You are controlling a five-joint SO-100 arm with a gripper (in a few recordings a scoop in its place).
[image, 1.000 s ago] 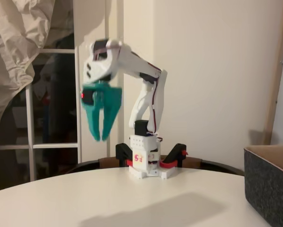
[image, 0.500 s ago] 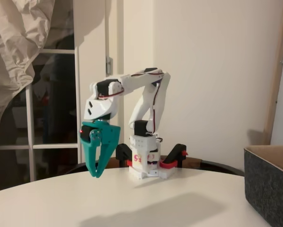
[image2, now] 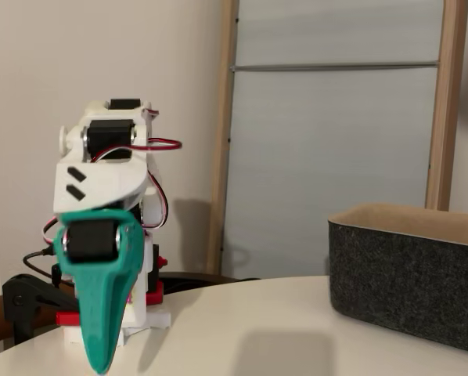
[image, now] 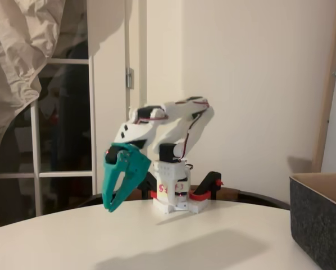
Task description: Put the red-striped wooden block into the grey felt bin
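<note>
Left of centre in a fixed view, gripper (image: 109, 207) lower than a second ago, arm folded down and forward, teal tips well above the table (image: 157, 242). Jaws nearly closed, nothing visibly between them; seen edge-on in the other fixed view (image2: 99, 362). Bin (image: 319, 225) at lower right edge, well apart. Block not located in these frames. Likely folding back to rest; no transfer under way.
</note>
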